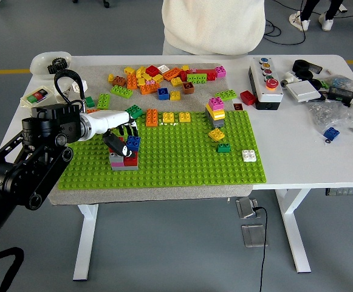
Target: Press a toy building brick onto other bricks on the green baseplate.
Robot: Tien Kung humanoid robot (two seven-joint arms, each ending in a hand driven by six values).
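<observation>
The left hand (120, 135) reaches in over the near-left part of the green baseplate (182, 159), its dark fingers (112, 142) curled down around a blue brick (133, 143) that sits on top of a small stack (124, 160) of red, pink and grey bricks directly beneath the hand. The blue brick touches the stack under it, and the fingers close on its left side, so the hand grips it. Just beyond the hand, toward the far edge of the baseplate, lie a dark green brick (134, 112) and an orange brick (152, 117), with two yellow bricks (176, 117) further to its right. Well to the right of the hand stands a taller tower (215, 112) topped with a pink brick, and a white brick (248, 156) lies further right again. Far beyond the hand a loose pile of bricks (164, 78) covers the table (298, 140), and a person in a cream top (214, 24) stands at the far side. The right hand is out of view
</observation>
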